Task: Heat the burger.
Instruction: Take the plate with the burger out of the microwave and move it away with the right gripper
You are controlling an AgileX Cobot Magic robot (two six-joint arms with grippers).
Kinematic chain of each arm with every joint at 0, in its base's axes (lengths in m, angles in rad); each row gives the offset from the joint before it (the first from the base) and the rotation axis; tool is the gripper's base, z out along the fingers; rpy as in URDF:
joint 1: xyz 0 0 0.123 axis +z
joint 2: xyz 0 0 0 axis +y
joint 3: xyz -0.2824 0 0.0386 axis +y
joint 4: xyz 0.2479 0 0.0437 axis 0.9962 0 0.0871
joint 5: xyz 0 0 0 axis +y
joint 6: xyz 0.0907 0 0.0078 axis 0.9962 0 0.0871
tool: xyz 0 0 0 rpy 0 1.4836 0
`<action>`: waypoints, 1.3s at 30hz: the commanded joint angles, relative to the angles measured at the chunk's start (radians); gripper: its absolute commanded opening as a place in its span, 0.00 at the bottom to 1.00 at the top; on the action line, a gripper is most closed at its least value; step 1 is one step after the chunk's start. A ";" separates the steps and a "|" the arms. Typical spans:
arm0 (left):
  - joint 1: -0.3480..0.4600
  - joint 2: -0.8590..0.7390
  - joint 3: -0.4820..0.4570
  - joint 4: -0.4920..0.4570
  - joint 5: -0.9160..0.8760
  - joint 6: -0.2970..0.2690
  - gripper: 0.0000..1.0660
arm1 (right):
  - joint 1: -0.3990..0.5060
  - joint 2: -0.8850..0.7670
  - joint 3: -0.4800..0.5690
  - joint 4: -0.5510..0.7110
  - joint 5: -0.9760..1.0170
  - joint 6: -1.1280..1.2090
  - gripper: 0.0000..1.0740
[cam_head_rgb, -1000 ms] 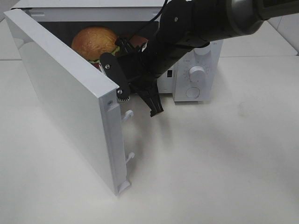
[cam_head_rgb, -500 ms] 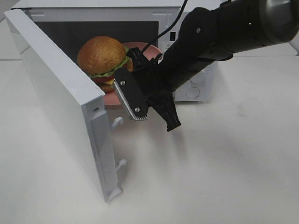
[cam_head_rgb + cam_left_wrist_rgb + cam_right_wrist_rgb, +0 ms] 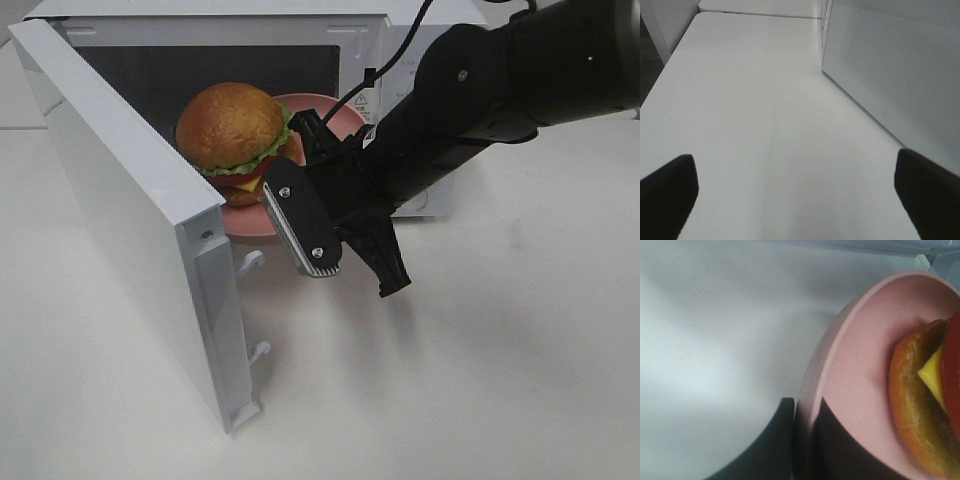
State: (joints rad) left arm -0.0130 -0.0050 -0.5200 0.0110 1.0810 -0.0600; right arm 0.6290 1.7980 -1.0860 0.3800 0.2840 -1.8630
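Note:
The burger (image 3: 232, 125), with a brown bun, lettuce, tomato and cheese, sits on a round pink plate (image 3: 325, 108) at the mouth of the open white microwave (image 3: 200, 10). My right gripper (image 3: 303, 142) is shut on the plate's right rim, and its black arm reaches in from the right. In the right wrist view the plate's rim (image 3: 810, 390) runs between the dark fingers (image 3: 770, 445), with the burger's (image 3: 920, 395) underside beside them. The left gripper (image 3: 800, 200) stands open over bare table beside the microwave door (image 3: 900, 65). It does not show in the exterior view.
The microwave door (image 3: 120, 190) stands swung out to the left, its latch hooks (image 3: 250, 262) facing the opening. The control panel with its knob is mostly hidden behind the right arm. White table (image 3: 480, 380) stretches in front and to the right.
The right gripper has carried the plate and burger forward and to the right, from deep in the microwave to its mouth. The door has swung a little wider. The left gripper stays open.

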 commanded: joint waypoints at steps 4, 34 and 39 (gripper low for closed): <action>0.004 -0.017 0.002 -0.004 -0.013 -0.001 0.95 | 0.002 -0.064 0.043 0.040 -0.066 -0.016 0.00; 0.004 -0.017 0.002 -0.004 -0.013 -0.001 0.95 | 0.004 -0.385 0.352 0.042 -0.112 0.055 0.00; 0.004 -0.017 0.002 -0.004 -0.013 -0.001 0.95 | 0.004 -0.458 0.414 0.042 -0.116 0.073 0.00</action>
State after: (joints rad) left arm -0.0130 -0.0050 -0.5200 0.0110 1.0810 -0.0600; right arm 0.6290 1.3640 -0.6670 0.4150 0.2310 -1.7960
